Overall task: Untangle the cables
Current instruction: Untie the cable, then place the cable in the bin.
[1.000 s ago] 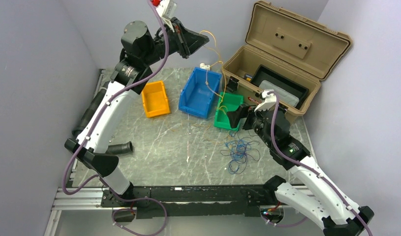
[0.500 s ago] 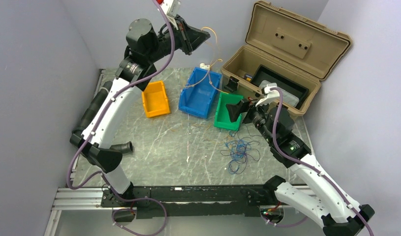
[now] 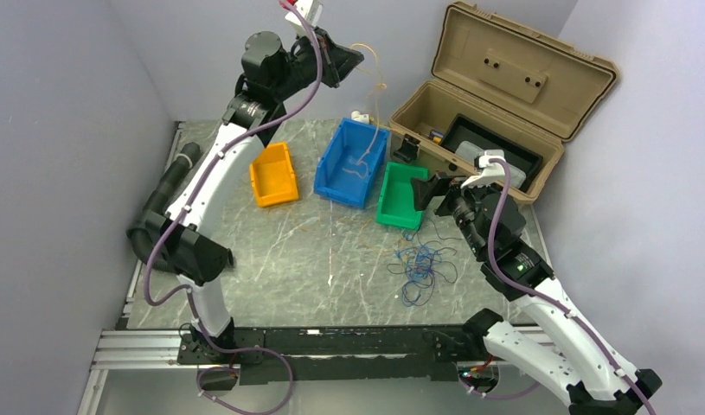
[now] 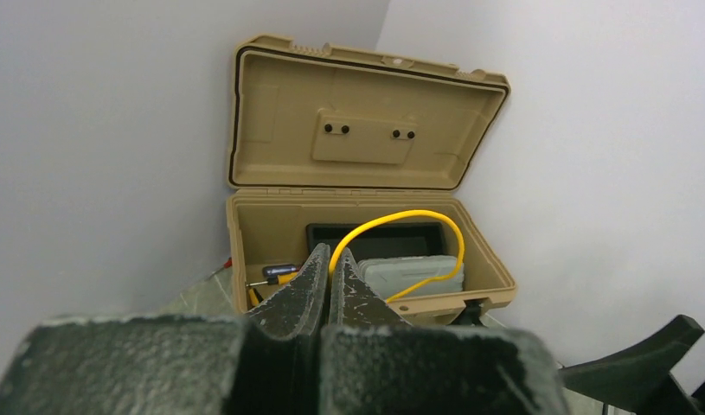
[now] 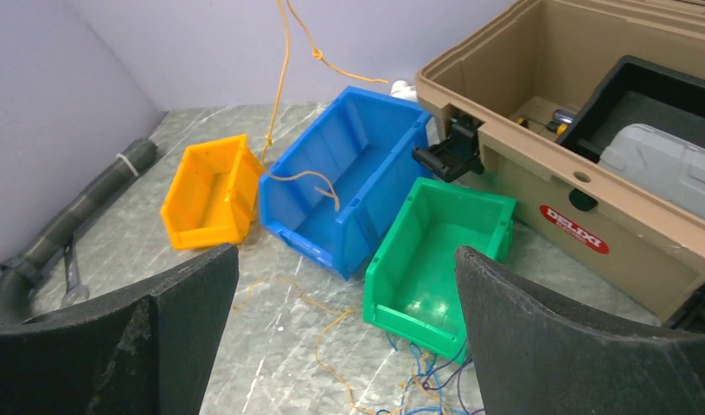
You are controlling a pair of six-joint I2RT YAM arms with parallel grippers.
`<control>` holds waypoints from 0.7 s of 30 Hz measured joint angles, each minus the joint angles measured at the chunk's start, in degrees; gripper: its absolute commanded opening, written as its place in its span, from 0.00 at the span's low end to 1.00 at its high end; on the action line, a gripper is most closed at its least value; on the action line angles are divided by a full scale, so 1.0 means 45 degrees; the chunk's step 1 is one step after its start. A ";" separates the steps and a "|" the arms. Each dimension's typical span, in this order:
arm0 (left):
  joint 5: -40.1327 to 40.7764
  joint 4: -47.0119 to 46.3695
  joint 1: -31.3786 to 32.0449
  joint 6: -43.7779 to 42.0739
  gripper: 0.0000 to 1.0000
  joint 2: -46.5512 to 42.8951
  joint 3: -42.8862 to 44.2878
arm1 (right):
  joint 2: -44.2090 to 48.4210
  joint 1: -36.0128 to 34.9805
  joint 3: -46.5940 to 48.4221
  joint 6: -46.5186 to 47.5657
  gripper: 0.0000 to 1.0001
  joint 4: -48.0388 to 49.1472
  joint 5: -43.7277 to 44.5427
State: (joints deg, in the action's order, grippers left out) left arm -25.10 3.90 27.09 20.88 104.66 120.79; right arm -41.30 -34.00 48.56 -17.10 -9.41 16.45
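At 12 o'clock, left gripper holds yellow cable clamped aloft; wide right gripper should next seize blue tangle.

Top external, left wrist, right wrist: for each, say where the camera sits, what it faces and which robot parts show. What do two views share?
Top external: above and behind the arms, looking down on the table; both arms show.
Left wrist: on the raised left arm, facing the open toolbox; left gripper, shut on a yellow cable, shows.
Right wrist: well above the table, facing the blue bin; open right gripper shows.
Shared: both wrist views show the toolbox and yellow cable.
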 measured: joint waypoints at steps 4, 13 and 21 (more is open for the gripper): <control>0.0000 -0.0316 -0.0175 0.0180 0.00 0.0408 0.0000 | -0.0005 0.0000 0.0005 -0.0015 0.96 -0.0141 0.0607; -0.0005 -0.0947 -0.0316 0.0291 0.00 0.0889 -0.0296 | -0.0019 0.0044 0.0010 0.0000 0.97 -0.0199 0.1569; 0.0325 -0.1758 -0.0335 0.0228 0.00 0.0631 -0.3351 | -0.0024 0.0078 0.0005 -0.0015 0.97 -0.0194 0.1627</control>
State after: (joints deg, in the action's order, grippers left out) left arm -23.64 -4.01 25.58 21.91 107.50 105.71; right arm -41.41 -33.65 48.58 -17.17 -10.28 23.77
